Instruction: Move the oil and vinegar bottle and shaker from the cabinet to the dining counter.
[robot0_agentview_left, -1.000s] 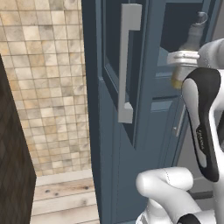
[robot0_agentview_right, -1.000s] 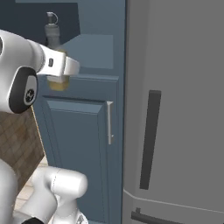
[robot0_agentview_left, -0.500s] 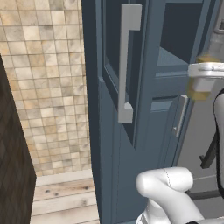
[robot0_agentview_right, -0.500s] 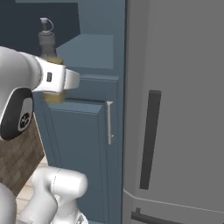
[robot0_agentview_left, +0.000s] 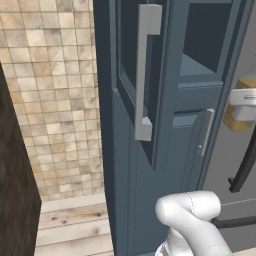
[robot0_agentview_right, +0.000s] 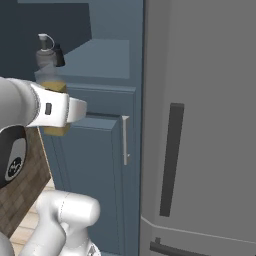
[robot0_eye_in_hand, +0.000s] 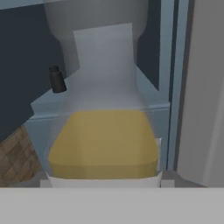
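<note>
Two task things are showing. The oil and vinegar bottle (robot0_agentview_right: 48, 82), clear with yellow liquid in its lower half and a pale stopper on a narrow neck, is standing upright in the grip of the hand (robot0_agentview_right: 57, 111), out in front of the cabinet (robot0_agentview_right: 105, 65). In the right base view the white hand is crossing the bottle's lower body from the left, covering part of the yellow liquid; the neck and stopper are rising clear above it. In the left base view the yellow base of the bottle (robot0_agentview_left: 238, 114) and the hand (robot0_agentview_left: 243, 104) are appearing at the right edge, beside the grey panel of the refrigerator (robot0_agentview_right: 200, 125). In the hand view the bottle (robot0_eye_in_hand: 105, 131) is sitting very close to the lens, with the white fingertips showing in front of it at the lower edge.

The shaker (robot0_eye_in_hand: 56, 80), small and near-black, is resting on the cabinet shelf (robot0_eye_in_hand: 48, 103), behind the held bottle and apart from it; in the right base view it (robot0_agentview_right: 58, 56) is peeking out just right of the bottle's neck.

The open cabinet door (robot0_agentview_left: 145, 100), with its long grey bar handle (robot0_agentview_left: 146, 70), is projecting toward the camera at left, in front of a tan tiled wall (robot0_agentview_left: 55, 100).
</note>
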